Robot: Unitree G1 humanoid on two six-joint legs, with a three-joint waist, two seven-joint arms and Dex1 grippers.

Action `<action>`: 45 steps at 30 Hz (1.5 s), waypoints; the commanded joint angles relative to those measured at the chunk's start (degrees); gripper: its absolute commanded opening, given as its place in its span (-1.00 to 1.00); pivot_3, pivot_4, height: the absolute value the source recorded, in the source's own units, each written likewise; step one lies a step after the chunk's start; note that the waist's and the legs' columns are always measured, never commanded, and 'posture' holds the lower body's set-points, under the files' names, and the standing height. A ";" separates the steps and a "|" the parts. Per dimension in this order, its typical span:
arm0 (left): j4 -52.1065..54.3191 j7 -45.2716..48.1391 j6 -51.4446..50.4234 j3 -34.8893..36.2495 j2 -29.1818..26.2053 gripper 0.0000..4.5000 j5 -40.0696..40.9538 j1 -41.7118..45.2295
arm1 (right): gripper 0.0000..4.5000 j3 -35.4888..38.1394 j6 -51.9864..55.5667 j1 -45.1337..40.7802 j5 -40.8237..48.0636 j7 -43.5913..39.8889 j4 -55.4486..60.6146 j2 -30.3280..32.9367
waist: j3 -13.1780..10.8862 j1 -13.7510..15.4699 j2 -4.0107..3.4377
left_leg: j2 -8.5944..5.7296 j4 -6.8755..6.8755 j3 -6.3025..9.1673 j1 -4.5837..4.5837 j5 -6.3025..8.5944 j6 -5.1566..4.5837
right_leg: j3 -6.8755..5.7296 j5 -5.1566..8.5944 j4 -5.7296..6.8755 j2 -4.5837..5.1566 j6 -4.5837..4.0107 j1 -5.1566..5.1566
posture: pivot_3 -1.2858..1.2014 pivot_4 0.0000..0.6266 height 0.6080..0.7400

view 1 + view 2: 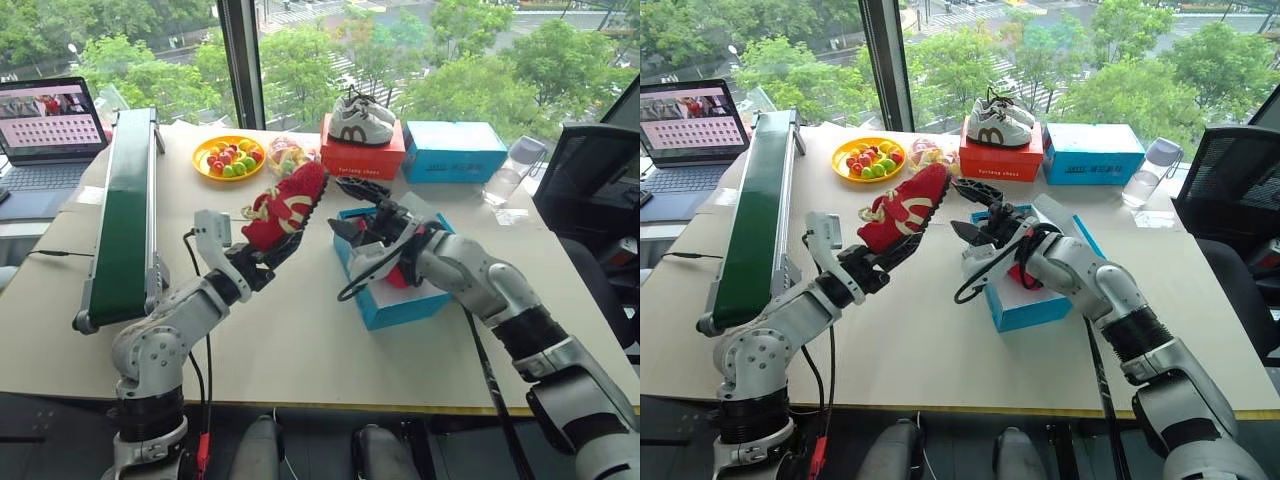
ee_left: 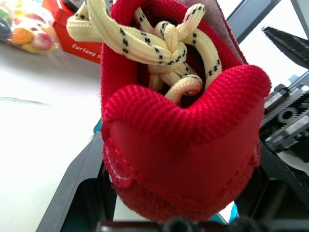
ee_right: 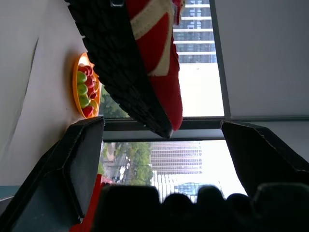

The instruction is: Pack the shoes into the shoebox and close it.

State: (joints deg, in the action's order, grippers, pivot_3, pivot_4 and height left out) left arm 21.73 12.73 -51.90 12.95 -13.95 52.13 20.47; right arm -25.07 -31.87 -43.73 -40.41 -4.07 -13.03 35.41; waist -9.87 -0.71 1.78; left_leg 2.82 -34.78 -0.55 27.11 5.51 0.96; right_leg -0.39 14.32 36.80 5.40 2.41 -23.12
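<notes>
Gripping red shoe aloft, left hand; right hand open, hiding shoebox interior.

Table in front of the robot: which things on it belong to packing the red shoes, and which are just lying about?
Belongs to the job:
- red shoe, held up in the left tool
- second red shoe, in the box
- teal-blue shoebox
- right tool, open

Just lying about:
- white-and-grey sneakers on the red shoebox
- lighter blue box
- fruit plate
- conveyor belt
- laptop
- water bottle
</notes>
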 commanded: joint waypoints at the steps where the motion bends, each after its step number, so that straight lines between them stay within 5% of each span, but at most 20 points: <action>1: 2.75 1.22 0.08 -1.43 -0.90 0.16 1.31 1.21 | 1.00 1.51 -2.53 -1.13 0.46 0.25 -0.42 -0.44 | 0.00 0.00 0.00 | 0.00 0.00 0.00 0.00 0.00 0.00 | 0.01 0.00 0.00 0.00 0.00 0.00 | 0.03 -0.52 1.00; 11: 1.14 1.32 2.34 -2.27 -1.94 0.16 -0.84 0.44 | 1.00 3.54 -2.04 -1.39 1.53 -0.89 -1.35 -1.76 | 0.00 0.05 0.00 | 0.00 0.01 0.00 0.00 0.00 0.00 | 0.02 0.00 0.01 0.00 -0.01 0.00 | 0.03 -0.52 1.00; 17: -3.32 2.60 15.03 -2.24 -11.50 0.16 -17.67 -0.07 | 1.00 7.46 3.23 -0.17 9.67 -7.34 -7.72 -1.31 | -0.01 -0.09 0.00 | 0.02 0.03 0.00 -0.10 0.00 0.00 | 0.03 -0.01 0.03 -0.04 -0.04 0.03 | 0.03 -0.52 1.00; 21: -3.07 4.62 17.52 -1.77 -11.66 0.16 -17.98 0.19 | 1.00 20.73 40.12 0.69 37.96 -21.75 -4.78 -13.61 | -0.01 -0.11 0.00 | 0.05 0.10 -0.06 -0.13 0.00 0.00 | 0.08 -0.02 -0.03 -0.04 -0.05 0.08 | 0.03 -0.52 1.00; 25: -2.85 5.66 17.79 -3.89 -10.72 0.16 -19.55 -0.40 | 1.00 38.93 86.34 -6.22 65.67 -21.59 -1.07 -22.81 | -0.04 0.22 -0.05 | 0.11 0.07 -0.04 -0.24 0.00 0.00 | 0.04 -0.03 0.16 -0.03 -0.06 0.19 | 0.03 -0.52 1.00; 30: -2.52 5.46 17.36 -5.43 -8.58 0.16 -20.31 -0.08 | 1.00 49.63 110.72 -10.80 80.76 -18.90 3.12 -28.26 | -0.08 0.32 -0.15 | 0.12 0.12 -0.09 -0.13 0.02 -0.01 | 0.03 0.00 0.21 -0.03 -0.14 -0.05 | 0.03 -0.52 1.00; 34: -2.25 5.69 17.18 -5.66 -7.42 0.16 -20.20 0.87 | 1.00 57.28 118.16 -13.32 84.91 -13.52 4.15 -32.96 | -0.08 0.17 -0.14 | 0.12 0.18 -0.09 -0.10 0.02 -0.03 | 0.03 0.02 0.21 -0.06 -0.17 -0.08 | 0.03 -0.52 1.00; 45: 7.34 8.37 12.00 -13.23 -1.21 0.16 -13.23 3.06 | 1.00 59.14 114.92 -15.13 85.34 -6.55 3.53 -36.55 | -0.08 0.21 -0.15 | 0.10 0.07 -0.08 0.11 0.03 -0.04 | 0.01 0.01 0.19 -0.06 -0.13 -0.16 | 0.03 -0.52 1.00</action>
State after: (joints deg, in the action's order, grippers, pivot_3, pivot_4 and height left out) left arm 22.32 18.90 -38.87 2.69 -15.83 34.93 22.00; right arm 34.33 85.46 -56.91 44.10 -11.59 -10.61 -0.88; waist -9.94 -0.50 1.64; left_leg 2.93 -34.71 -0.61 27.22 5.54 0.91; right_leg -0.38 14.33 37.00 5.33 2.28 -23.29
